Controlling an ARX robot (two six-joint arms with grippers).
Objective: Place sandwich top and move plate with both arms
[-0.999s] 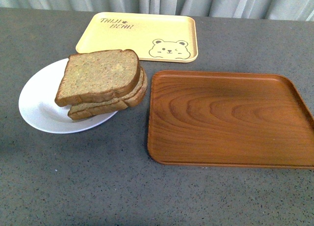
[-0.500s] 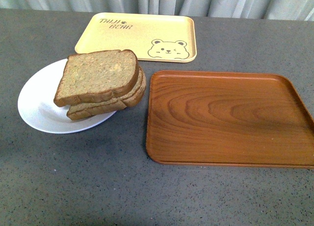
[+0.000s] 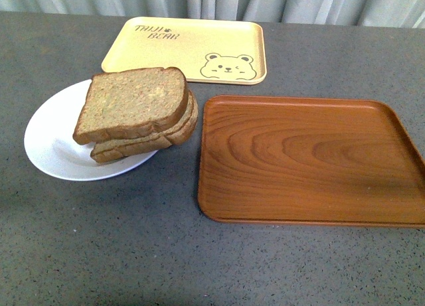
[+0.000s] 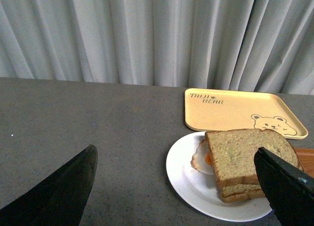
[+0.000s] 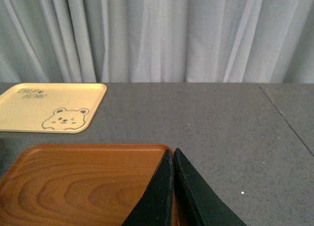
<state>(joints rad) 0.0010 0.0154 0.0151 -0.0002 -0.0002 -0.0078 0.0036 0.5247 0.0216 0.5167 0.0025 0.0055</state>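
The left jaws are wide apart. Their two black fingers (image 4: 59, 196) stick out low over the gray surface (image 3: 133, 259) and hold nothing. Just ahead of the left jaws, a little past the finger tips, lies the round white plate (image 3: 50, 143). It sits flat on the surface.

On the plate is a stack of bread. The sandwich top (image 3: 133, 101) is the brown speckled slice at the very top of the stack. It lies flat and sticks out over the plate's rim on the side toward the brown tray (image 3: 309, 160). Under it are more bread slices (image 3: 146, 143). From the left wrist, a bit of fried egg (image 4: 200, 160) peeks out from under the bread, on the side nearer the middle of the left jaws. One finger of the left jaws shows in front of a corner of the stack. I cannot tell if it touches.

Farther off from both sets of jaws, past the plate, lies the yellow tray (image 3: 186, 47) with a bear face on it. Behind it hangs a gray curtain (image 5: 147, 35).

The brown tray has wood lines and lies just beside the plate. The bread stack nearly reaches it. This tray is right ahead of the right jaws. The right jaws are pressed together, tip to tip, and they show in front of the tray's right edge.
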